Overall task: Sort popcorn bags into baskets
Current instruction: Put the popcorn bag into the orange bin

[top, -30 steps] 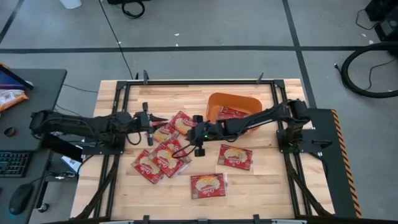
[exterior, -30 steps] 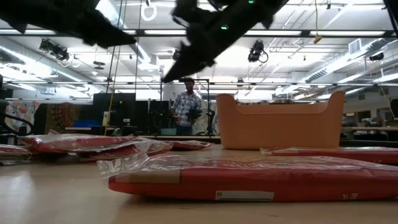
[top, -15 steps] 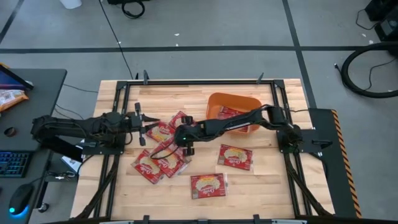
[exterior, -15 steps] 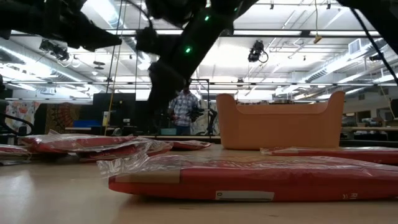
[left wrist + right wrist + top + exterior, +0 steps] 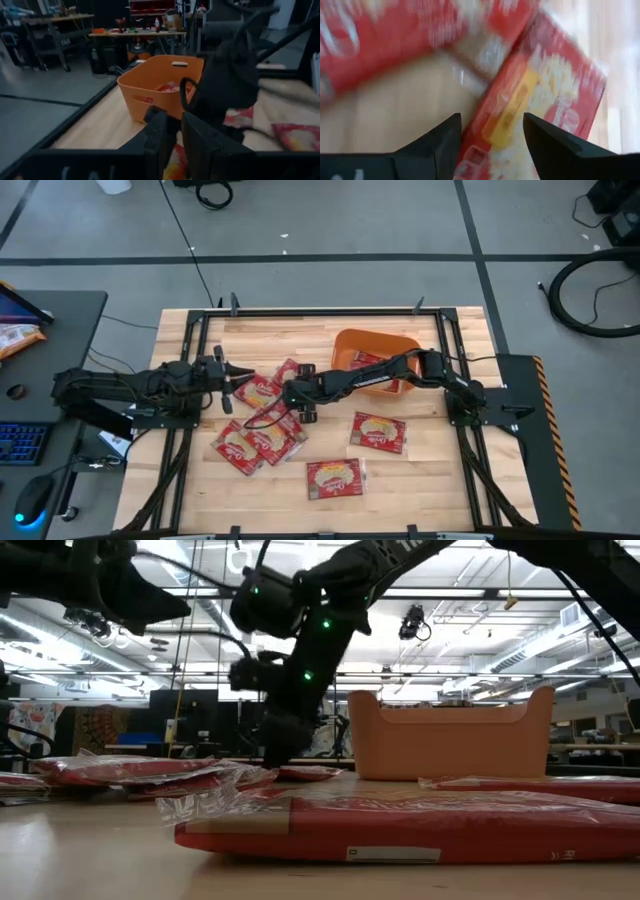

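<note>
Several red popcorn bags lie flat on the wooden table, among them a cluster (image 5: 262, 420) at centre left and single bags (image 5: 378, 430), (image 5: 335, 477). The orange basket (image 5: 375, 352) stands at the back right with a bag inside. My right gripper (image 5: 298, 398) reaches across to the cluster, slanting down, open. In its wrist view the right gripper (image 5: 492, 137) has a finger on either side of one bag's edge (image 5: 520, 105); I see no touch. My left gripper (image 5: 228, 375) hovers level at the cluster's left, fingers (image 5: 157, 137) a narrow gap apart, nothing between them.
A black metal frame (image 5: 200, 340) runs round the table. In the low view a bag (image 5: 400, 825) lies nearest the front and the basket (image 5: 450, 735) stands behind it. A desk with a keyboard (image 5: 20, 442) stands beyond the left edge. Bare wood lies at the far left (image 5: 260, 335).
My right gripper has moved down to the cluster of bags, tipping from a slant to steeply downward. My left gripper has drawn back a little toward the left edge and rolled slightly. The bags have kept their places.
</note>
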You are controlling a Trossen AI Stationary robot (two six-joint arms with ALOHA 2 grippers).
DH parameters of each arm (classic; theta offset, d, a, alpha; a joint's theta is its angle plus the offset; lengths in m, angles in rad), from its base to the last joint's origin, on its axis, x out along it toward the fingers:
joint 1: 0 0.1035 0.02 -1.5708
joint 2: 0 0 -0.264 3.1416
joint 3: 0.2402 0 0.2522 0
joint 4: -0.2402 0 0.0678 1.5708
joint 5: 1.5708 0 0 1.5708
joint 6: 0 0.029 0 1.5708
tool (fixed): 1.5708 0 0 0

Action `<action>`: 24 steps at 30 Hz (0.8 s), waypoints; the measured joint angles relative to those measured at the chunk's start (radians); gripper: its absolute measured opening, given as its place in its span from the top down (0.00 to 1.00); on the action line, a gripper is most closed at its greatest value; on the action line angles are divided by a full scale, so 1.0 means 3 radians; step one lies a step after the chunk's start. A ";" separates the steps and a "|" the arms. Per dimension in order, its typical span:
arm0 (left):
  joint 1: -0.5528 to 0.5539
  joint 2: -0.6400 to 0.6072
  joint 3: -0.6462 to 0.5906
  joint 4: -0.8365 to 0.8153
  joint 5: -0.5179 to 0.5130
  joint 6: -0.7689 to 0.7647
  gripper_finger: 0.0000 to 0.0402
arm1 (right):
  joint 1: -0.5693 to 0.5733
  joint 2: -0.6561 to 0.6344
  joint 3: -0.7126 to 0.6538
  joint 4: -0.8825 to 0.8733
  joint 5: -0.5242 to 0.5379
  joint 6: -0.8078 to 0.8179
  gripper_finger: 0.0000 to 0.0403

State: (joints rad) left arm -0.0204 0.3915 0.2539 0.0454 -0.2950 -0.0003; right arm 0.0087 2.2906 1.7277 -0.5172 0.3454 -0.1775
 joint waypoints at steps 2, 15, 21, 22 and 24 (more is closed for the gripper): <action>-0.0001 0.0026 0.0001 -0.0020 0.0032 -0.0114 0.84 | -0.0005 0.0028 0.0000 0.0023 -0.0012 -0.0037 0.49; -0.0005 0.0226 0.0000 -0.0051 0.0124 -0.0317 0.84 | -0.0046 0.0040 -0.0012 -0.0051 -0.0143 -0.0180 0.80; -0.0005 0.0223 0.0000 -0.0027 0.0124 -0.0250 0.84 | -0.0038 0.0040 -0.0015 -0.0079 -0.0250 -0.0226 0.98; -0.0005 0.0223 0.0000 -0.0008 0.0123 -0.0211 0.84 | -0.0019 0.0040 -0.0015 -0.0081 -0.0242 -0.0271 0.98; -0.0005 0.0223 0.0000 0.0025 0.0125 -0.0095 0.84 | 0.0026 0.0047 0.0004 -0.0117 -0.0184 -0.0365 0.97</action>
State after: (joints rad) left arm -0.0219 0.4583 0.2539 0.0529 -0.2575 -0.0287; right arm 0.0166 2.3048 1.7289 -0.5523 0.2902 -0.2869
